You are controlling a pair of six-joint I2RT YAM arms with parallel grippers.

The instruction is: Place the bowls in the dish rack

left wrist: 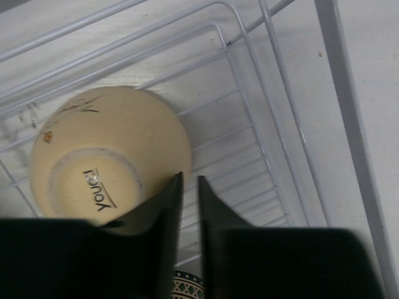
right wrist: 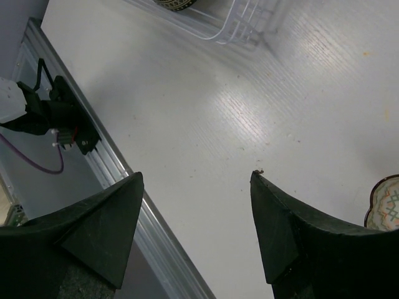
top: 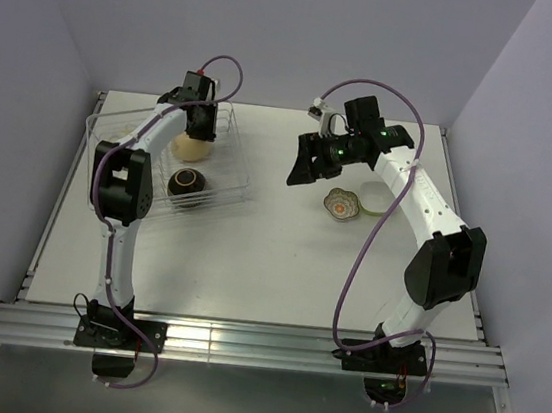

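Reading left to right: the dish rack (top: 241,162) stands at the far left of the table (top: 249,264) and holds two bowls, the tan-orange bowl (left wrist: 106,156) upside down on the wires and the dark brown bowl (top: 187,182) nearer the arm bases. The left gripper (left wrist: 190,187) hangs inside the rack just beside the tan-orange bowl, its jaws drawn to a thin slit with the bowl's rim still between them. The right gripper (right wrist: 196,176) hovers over bare table, jaws spread wide and empty. We judge the next pick to be the scalloped bowl (top: 341,203): one finger inside the rim, one outside, pinching the wall. The lime-green bowl (top: 372,200), close behind and partly hidden by the arm, crowds that approach, and the left arm occupies the rack.
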